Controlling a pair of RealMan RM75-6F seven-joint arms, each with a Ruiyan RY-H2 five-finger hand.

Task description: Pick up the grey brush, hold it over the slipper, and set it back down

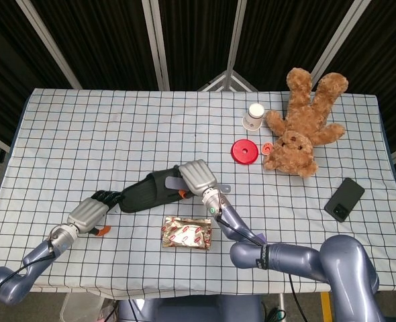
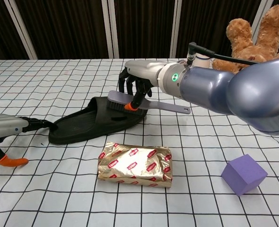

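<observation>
My right hand (image 2: 138,81) (image 1: 196,176) grips the grey brush (image 2: 149,103), which rests its bristles on the right end of the black slipper (image 2: 90,122) (image 1: 144,191). The brush handle sticks out to the right, past the hand. The slipper lies flat on the checked cloth, stretching left from the brush. My left hand (image 1: 90,211) (image 2: 7,127) rests low at the slipper's left end, fingertips (image 2: 38,123) touching its edge, nothing held in it.
A foil-wrapped packet (image 2: 135,164) (image 1: 186,232) lies just in front of the slipper. A purple cube (image 2: 243,174) sits front right. Farther back right are a teddy bear (image 1: 304,131), a paper cup (image 1: 254,116), a red lid (image 1: 245,151) and a phone (image 1: 344,198).
</observation>
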